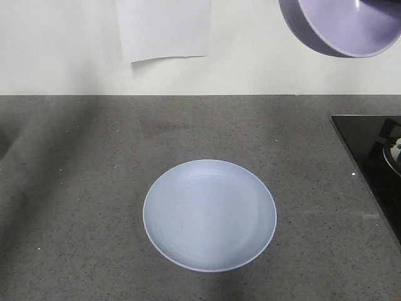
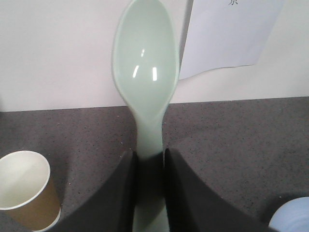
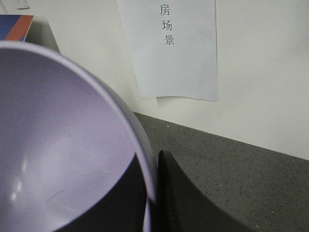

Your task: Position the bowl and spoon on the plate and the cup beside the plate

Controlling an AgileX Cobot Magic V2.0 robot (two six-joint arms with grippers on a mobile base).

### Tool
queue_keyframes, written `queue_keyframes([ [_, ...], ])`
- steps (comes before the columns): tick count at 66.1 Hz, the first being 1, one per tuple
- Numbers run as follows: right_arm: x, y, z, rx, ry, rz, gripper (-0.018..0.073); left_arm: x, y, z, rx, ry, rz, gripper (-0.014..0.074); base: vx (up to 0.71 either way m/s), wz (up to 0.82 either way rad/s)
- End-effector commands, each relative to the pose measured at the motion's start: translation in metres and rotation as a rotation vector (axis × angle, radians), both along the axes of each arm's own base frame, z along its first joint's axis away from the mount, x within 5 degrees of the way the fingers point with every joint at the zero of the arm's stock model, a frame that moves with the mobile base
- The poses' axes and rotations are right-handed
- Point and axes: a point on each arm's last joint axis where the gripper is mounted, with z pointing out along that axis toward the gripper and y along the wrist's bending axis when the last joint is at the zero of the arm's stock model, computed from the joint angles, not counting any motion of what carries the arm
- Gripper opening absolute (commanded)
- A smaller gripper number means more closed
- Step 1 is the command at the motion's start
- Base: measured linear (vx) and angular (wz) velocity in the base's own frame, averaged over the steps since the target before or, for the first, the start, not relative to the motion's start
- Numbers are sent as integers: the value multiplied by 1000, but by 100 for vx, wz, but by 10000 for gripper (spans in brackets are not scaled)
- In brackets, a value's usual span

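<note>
left pincer (image 2: pixel 149 159) grips the spoon (image 2: pixel 145 63) by its handle, right pincer (image 3: pixel 150 188) clamps the bowl (image 3: pixel 58 145) aloft by its rim, the plate (image 1: pixel 210 215) lies bare on the desk (image 1: pixel 75 188), the cup (image 2: pixel 26 191) stands apart: nothing looks placed yet.

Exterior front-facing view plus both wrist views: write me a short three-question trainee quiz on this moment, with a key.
1. True or false: the plate has nothing on it.
2. The left gripper is shut on: A) a fork, B) the spoon, C) a lid.
3. Fill in: the right gripper holds the bowl by its ____.
Key: 1 true; 2 B; 3 rim.
</note>
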Motion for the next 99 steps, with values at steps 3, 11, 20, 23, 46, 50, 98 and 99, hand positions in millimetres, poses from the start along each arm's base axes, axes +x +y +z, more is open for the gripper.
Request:
queue_keyframes([
  [3,-10,4,19,64,-80,11,-10,-6,0,19,-22,-119,-2,-6,0,0],
  [11,-6,9,13,93,-32,105,-8,-6,0,19,-22,-119,-2,-6,0,0],
  [20,9,21,-6,107,77,254,-5,-6,0,19,-22,-119,-2,-6,0,0],
  [23,16,27,-15,99,118,294,-5,-6,0,19,-22,-119,-2,-6,0,0],
  [46,62,113,-109,-197,407,558,-5,-6,0,19,-22,-118,-2,-6,0,0],
  [50,69,125,-128,-269,456,575,-5,-6,0,19,-22,-118,-2,-6,0,0],
  [98,99,153,-201,-535,561,513,101,-6,0,19,-22,-119,-2,-6,0,0],
  [99,99,153,-201,-535,561,513,106,-6,0,19,-22,-119,-2,-6,0,0],
])
